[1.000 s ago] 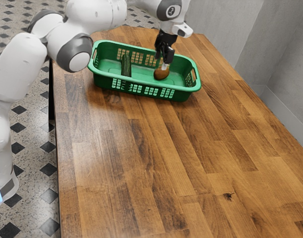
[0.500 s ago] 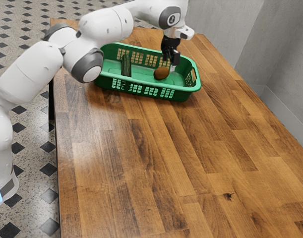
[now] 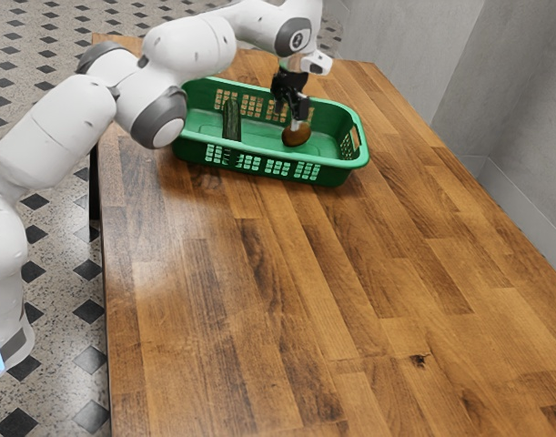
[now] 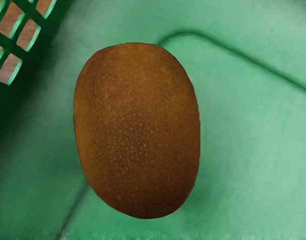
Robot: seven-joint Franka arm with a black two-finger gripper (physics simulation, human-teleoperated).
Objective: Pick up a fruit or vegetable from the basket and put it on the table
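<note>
The brown oval fruit with fine pale speckles, a kiwi I believe (image 3: 297, 136) (image 4: 137, 130), is lying on its side inside the green plastic basket with lattice walls (image 3: 259, 150). The black two-finger claw (image 3: 295, 120) is directly over this fruit, with its lower end very near to it. Whether the claw is released or clenched, I cannot tell from these pictures; the fruit, in any case, is down in the basket. The long dark green cucumber (image 3: 231, 123) lies apart from it, toward the exterior view's left.

I judge that the step in hand is the approach for grasping, so the task is in its early part. The kiwi should be light and rather firm, with a little give under the skin. Its dull surface would probably not be very slippery, but the rounded form can roll, and too strong a squeeze may bruise it. The best hold, in my opinion, is across the narrower width, at the middle of its length; near a rounded end it could turn or slip out. After this, it must be raised above the basket's rim before it goes to the brown wooden bench (image 3: 305, 273), and be set down gently there.
</note>
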